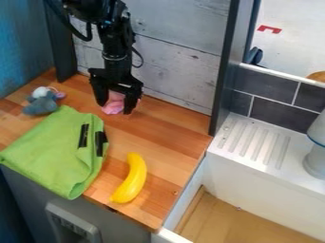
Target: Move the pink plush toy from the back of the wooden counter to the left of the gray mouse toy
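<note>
Pink and crumpled-looking, the small soft thing point(113, 103) sits at upper left of centre in the frame, near the back of the bench point(168, 142). Working outward from my viewpoint, I have the yellow banana point(131, 179) nearest, lying low and left of centre, curved and smooth. Just beside it, at lower left, the green cloth point(54, 152) lies folded, with dark strips on its right part. Farther back at left rests a small grey plush-looking toy point(41, 104). Beyond that, the pincer point(115, 107) hangs down in front of the planked wall point(177, 61), its jaws wide, one either side of the pink thing; whether they touch it, I can't tell.

I'd judge the pink thing to be light, soft and hard to break, more likely to squash or fold than to slip. I'd take it across its thick middle, low down near the wood, since a pinch on a loose edge could let it sag or twist. A moderate squeeze ought to hold it.
</note>
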{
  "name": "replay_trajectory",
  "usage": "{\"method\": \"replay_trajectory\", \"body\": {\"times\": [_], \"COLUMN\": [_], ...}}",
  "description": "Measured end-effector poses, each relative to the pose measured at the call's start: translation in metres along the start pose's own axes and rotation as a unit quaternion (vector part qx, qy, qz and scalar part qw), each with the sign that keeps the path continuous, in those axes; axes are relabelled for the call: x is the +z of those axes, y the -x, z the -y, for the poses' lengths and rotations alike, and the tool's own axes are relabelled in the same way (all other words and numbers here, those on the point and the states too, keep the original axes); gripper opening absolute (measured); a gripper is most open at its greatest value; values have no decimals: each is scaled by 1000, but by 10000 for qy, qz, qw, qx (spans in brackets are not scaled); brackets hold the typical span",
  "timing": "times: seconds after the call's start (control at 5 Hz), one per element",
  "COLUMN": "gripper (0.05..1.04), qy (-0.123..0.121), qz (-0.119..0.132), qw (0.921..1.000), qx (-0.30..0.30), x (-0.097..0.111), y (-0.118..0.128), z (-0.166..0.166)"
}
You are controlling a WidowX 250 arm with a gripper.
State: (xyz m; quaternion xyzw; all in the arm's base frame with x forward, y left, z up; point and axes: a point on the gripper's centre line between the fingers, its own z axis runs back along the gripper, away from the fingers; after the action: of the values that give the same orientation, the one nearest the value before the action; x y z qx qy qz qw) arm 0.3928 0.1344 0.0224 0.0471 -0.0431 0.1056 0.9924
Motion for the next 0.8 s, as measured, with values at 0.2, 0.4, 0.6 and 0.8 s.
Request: {"method": "replay_trajectory", "body": {"times": [0.2, 0.4, 0.6, 0.8], "gripper": [721, 475, 297, 201], "qy": [21, 19, 46, 157], "qz": [-7, 25, 88, 409], "qw": [10000, 10000, 9999, 9990], "qx": [-65, -46, -18, -14], "x": [-7, -11, -9, 7], "y": [5, 7, 12, 13], "z": [1, 2, 4, 7]}}
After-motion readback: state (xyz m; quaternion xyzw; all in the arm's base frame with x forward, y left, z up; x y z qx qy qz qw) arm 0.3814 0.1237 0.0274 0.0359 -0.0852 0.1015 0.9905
